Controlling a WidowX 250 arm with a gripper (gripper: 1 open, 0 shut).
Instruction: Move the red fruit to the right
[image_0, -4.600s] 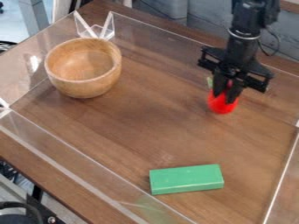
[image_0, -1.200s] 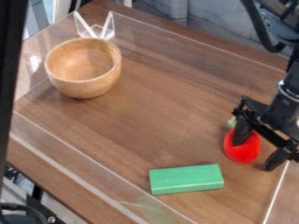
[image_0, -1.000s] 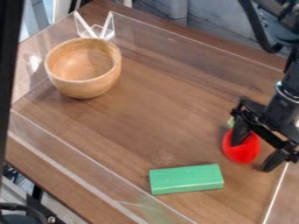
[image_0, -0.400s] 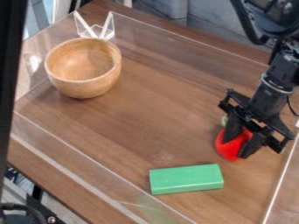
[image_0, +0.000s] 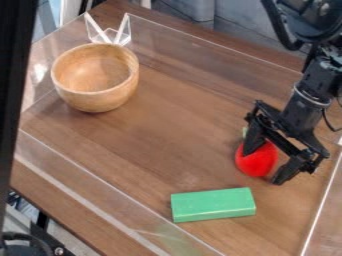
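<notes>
One dark wooden counter (image_0: 174, 110); round wooden bowl (image_0: 94, 78) far left; green rectangular block (image_0: 214, 205) near front; black tool (image_0: 277, 155), jaws spread wide astride small red fruit (image_0: 257, 157) at right, gripping nothing.

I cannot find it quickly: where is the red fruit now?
The red fruit lies at the table's right side, between the open gripper's fingers, up-right of the green block.
</notes>
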